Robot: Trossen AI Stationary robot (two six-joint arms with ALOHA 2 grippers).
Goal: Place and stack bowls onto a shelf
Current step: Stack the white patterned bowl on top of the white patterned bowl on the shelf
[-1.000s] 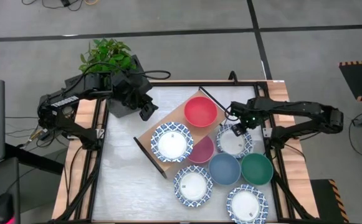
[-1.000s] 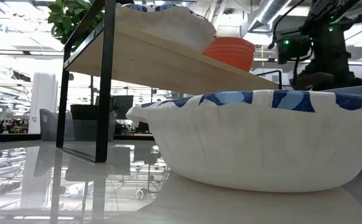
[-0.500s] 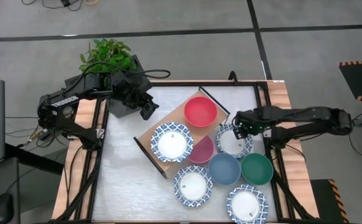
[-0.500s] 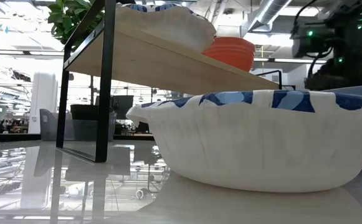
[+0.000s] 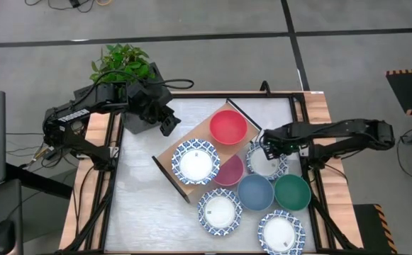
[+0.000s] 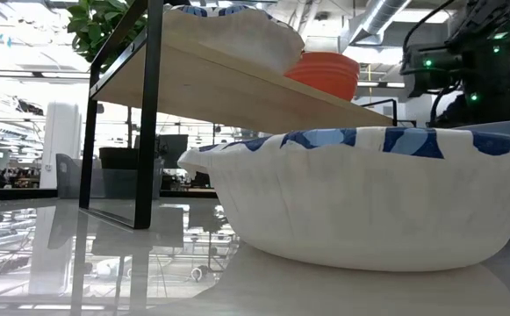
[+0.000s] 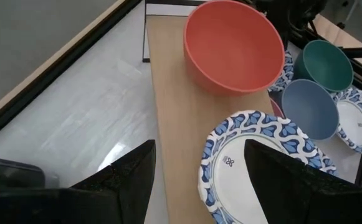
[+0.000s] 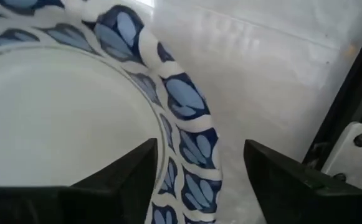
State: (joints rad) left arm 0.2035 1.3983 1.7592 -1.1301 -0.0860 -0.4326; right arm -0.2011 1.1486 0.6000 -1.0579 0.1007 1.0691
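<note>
The wood shelf (image 5: 181, 145) lies slantwise on the table. On it stand a red bowl (image 5: 228, 126) and a blue-patterned white bowl (image 5: 196, 161). A pink bowl (image 5: 232, 172) sits beside the shelf's near edge. My right gripper (image 5: 264, 146) is open over the far rim of another patterned bowl (image 5: 266, 161) on the table. In the right wrist view its fingers (image 8: 199, 149) stand on either side of that rim (image 8: 190, 124), one over the inside and one outside, and I see no touch. My left gripper (image 5: 167, 127) is open and empty by the shelf's far left side (image 7: 168, 112).
A blue bowl (image 5: 255, 193), a green bowl (image 5: 292, 193) and two more patterned bowls (image 5: 220, 211) (image 5: 280, 232) stand on the table's near right part. A potted plant (image 5: 124, 67) stands at the far left corner. Bare table shows at the left (image 5: 138, 205).
My right gripper has shifted a little toward the table's right edge and then back left, staying over the far rim of the patterned bowl. Its fingers stay open. No bowl has moved.
</note>
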